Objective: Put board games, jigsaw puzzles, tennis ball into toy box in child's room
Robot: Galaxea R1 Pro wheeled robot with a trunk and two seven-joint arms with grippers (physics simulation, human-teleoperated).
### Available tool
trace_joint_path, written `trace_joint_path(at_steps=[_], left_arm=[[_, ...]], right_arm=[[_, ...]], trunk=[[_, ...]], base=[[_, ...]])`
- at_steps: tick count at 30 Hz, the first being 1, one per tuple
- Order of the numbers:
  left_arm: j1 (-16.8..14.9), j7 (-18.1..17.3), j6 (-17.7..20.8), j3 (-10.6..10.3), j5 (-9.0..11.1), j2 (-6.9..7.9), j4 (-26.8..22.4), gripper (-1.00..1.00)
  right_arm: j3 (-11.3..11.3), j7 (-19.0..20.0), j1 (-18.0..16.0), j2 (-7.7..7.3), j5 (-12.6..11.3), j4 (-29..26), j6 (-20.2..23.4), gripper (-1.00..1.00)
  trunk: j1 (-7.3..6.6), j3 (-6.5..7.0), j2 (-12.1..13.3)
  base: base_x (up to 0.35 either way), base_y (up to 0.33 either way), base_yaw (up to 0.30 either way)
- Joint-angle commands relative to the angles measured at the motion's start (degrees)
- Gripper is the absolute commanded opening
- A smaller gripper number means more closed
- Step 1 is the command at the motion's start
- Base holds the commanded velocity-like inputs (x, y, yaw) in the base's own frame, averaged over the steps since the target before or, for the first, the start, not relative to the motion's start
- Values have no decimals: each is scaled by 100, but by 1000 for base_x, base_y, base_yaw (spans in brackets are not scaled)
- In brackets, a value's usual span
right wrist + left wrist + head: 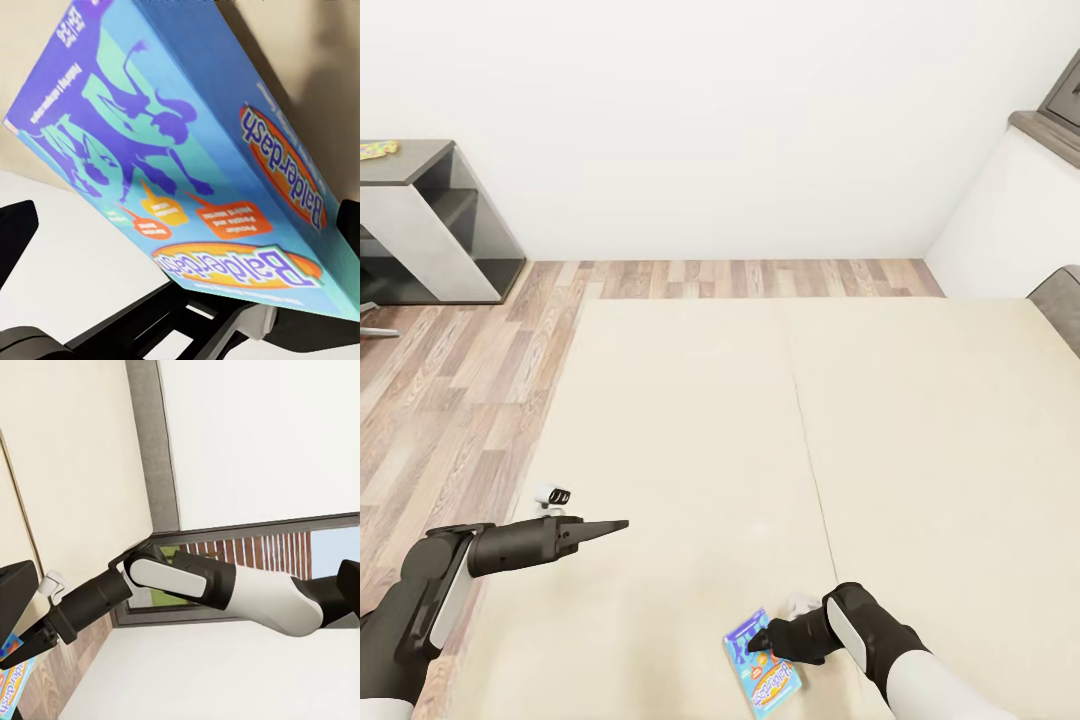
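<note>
While grasping at the bed's (920,420) near edge: right end effector (762,640) open at blue board game (762,675); left end effector (622,524) wide open, empty. Next: clamp, lift, carry to toy box.

The bed (920,430) has a plain beige mattress with 1 seam running down its middle. 1 blue board game (762,665) sits near the bed's front edge, just left of that seam, its cover printed with purple cartoon figures. At the room's far left corner, the dark-grey table (415,160) carries 1 yellow jigsaw puzzle (377,150) on its top. The wood-plank floor (450,400) runs along the bed's left edge.
</note>
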Motion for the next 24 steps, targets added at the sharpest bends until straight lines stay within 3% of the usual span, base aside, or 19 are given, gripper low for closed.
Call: trace_joint_path(at_steps=[1, 24], left_arm=[[-2, -22, 60, -1, -4, 1, -1, 100], [-4, -22, 57, 2, 1, 1, -1, 100]], right_arm=[[38, -20, -2, -5, -57, -6, 26, 100], [38, -20, -2, -5, -57, -7, 26, 100]], trunk=[[1, -4, -3], [1, -4, -3]], base=[[0, 0, 0], [0, 21, 0]])
